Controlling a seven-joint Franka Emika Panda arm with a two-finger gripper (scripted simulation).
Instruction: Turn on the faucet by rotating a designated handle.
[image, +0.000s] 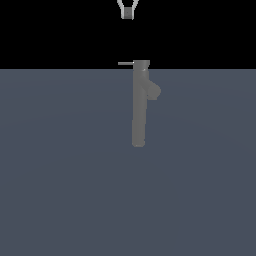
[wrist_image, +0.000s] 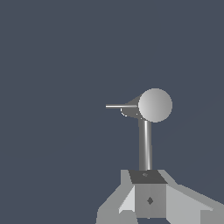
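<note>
The faucet (image: 139, 112) is a tall grey column standing on the floor, with a stubby spout (image: 153, 91) on the exterior view's right. The handle (image: 125, 63) is a thin light rod sticking out of the top cap (image: 142, 63) toward the exterior view's left. My gripper (image: 128, 16) hangs well above the handle, clear of it, with its jaws together and nothing in them. In the wrist view the cap (wrist_image: 155, 105) is a round disc. There the handle (wrist_image: 114, 106) is a thin rod, the column (wrist_image: 145, 144) runs toward my gripper (wrist_image: 146, 177).
A flat blue-grey floor (image: 60, 175) surrounds the faucet. Beyond the floor's far edge the background is black. No other objects show in either view.
</note>
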